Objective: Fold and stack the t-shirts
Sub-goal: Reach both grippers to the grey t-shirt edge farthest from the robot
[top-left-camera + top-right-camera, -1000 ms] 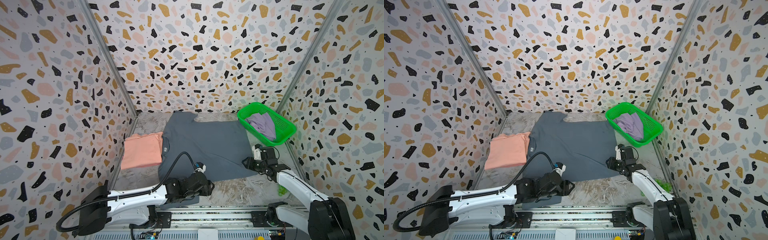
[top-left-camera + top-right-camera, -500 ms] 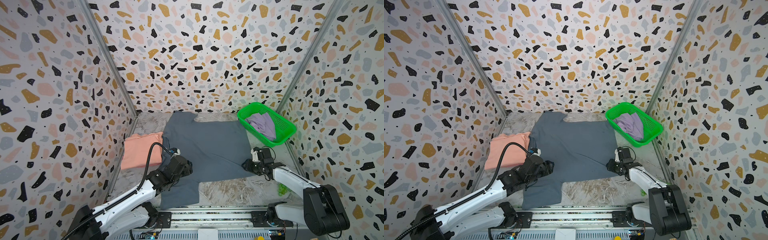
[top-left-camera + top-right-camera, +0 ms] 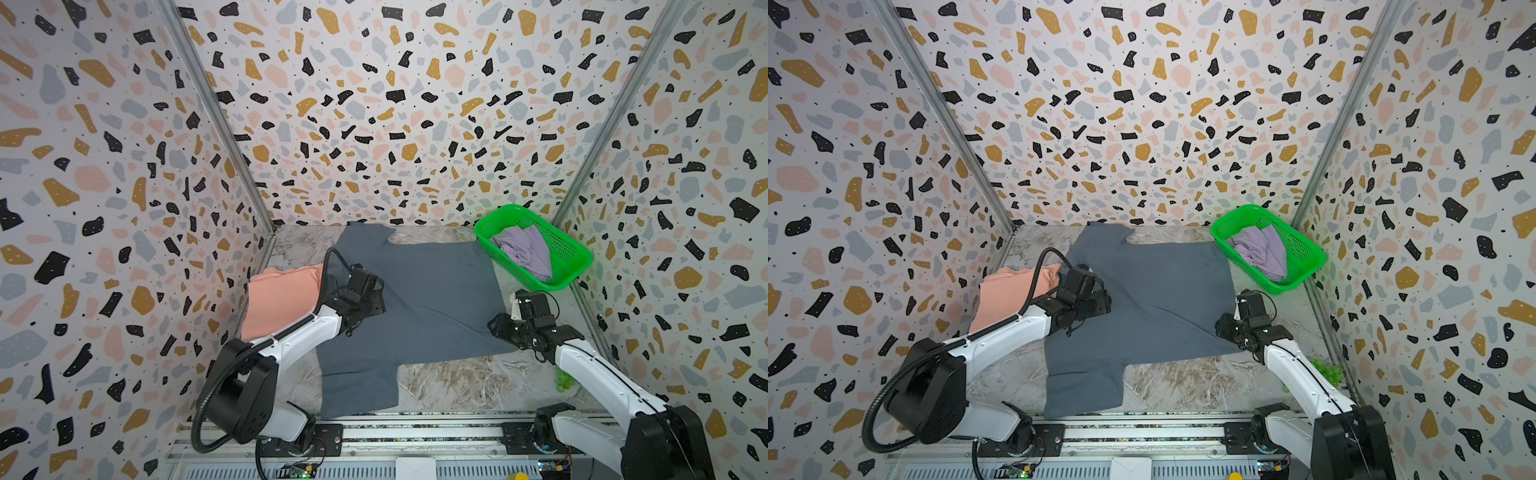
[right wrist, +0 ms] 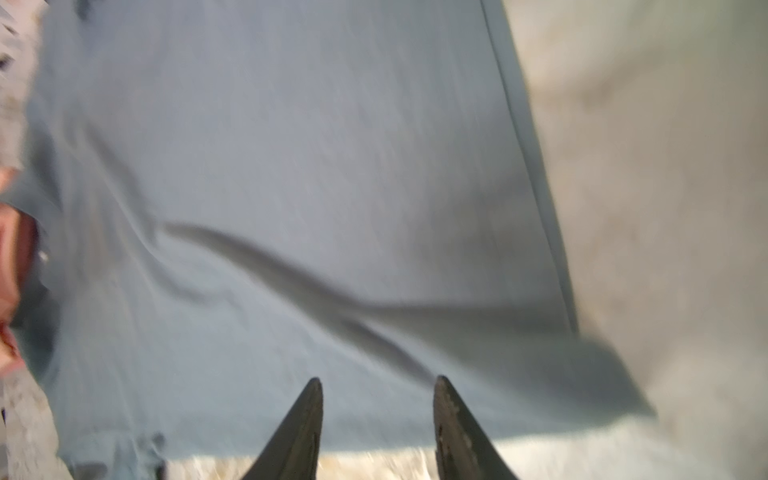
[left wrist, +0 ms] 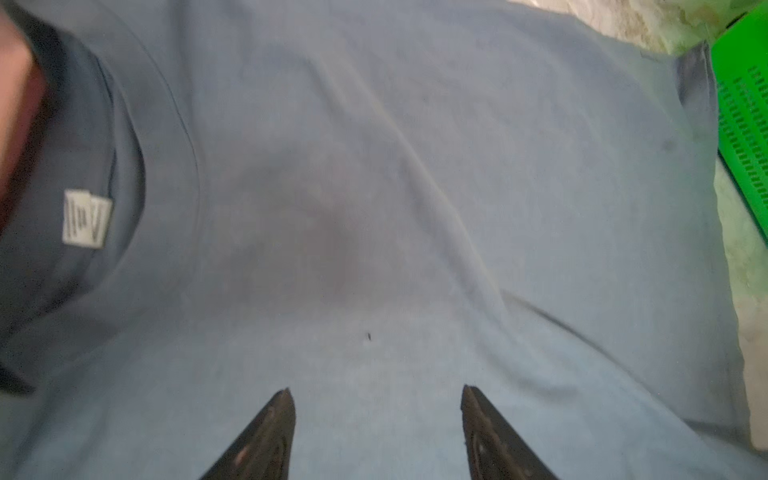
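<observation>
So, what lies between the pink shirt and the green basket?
The dark grey t-shirt, spread flat, fills that stretch from pink shirt to green basket, with the left claw over its collar end. Both top views show it.

Left arm [image 3: 303, 332], with a ribbed black cable [image 3: 198, 419], and right arm [image 3: 598, 374]: white shells, black joints, dark tapered fingers [image 5: 262, 440].

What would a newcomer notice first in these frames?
The dark grey t-shirt spread flat across the middle of the table dominates, with the left gripper and right gripper open over it. The bright green basket in the far right corner pops, a lilac shirt crumpled inside. A salmon-pink shirt lies folded at the left edge.
</observation>
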{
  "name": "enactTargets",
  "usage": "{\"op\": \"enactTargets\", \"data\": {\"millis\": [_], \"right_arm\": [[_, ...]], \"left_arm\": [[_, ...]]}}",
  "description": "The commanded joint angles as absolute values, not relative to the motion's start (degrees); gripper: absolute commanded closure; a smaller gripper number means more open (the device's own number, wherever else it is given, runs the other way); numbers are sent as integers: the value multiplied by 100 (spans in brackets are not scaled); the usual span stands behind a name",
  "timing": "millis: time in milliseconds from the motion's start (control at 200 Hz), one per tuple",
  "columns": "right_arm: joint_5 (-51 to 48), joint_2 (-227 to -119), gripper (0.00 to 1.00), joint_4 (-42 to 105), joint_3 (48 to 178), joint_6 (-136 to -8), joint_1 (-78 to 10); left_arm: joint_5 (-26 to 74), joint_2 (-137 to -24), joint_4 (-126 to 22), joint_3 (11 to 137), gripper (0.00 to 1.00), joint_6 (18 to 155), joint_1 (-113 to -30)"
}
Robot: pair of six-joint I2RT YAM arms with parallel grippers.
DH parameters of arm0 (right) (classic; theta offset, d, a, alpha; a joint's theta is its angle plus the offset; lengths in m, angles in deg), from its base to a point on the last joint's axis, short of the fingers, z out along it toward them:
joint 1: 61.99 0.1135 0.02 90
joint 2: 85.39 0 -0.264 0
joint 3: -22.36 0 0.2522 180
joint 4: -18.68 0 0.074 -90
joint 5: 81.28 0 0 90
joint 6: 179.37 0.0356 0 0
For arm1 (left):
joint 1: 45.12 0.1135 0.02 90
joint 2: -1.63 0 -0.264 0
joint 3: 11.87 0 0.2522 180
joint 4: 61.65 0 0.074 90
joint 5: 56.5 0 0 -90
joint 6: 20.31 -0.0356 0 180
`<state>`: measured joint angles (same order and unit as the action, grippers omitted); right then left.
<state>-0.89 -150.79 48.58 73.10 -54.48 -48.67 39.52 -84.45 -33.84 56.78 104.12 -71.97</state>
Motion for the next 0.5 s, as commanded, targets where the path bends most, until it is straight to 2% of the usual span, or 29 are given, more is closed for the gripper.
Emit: {"op": "enactTargets", "data": {"millis": [0, 255, 496], "right_arm": [[93, -15902, 55, 4105, 8183, -5813, -4836], [188, -18239, 55, 3086, 10054, -6116, -4853], [-158, -20406, 55, 3006, 12395, -6246, -5104]], "left_arm": [[3755, -9163, -3436, 6571, 37, 9595, -6834], [3366, -10914, -2989, 8551, 40, 8932, -6526], [2954, -11421, -2910, 9179, 41, 8949, -6404]]}}
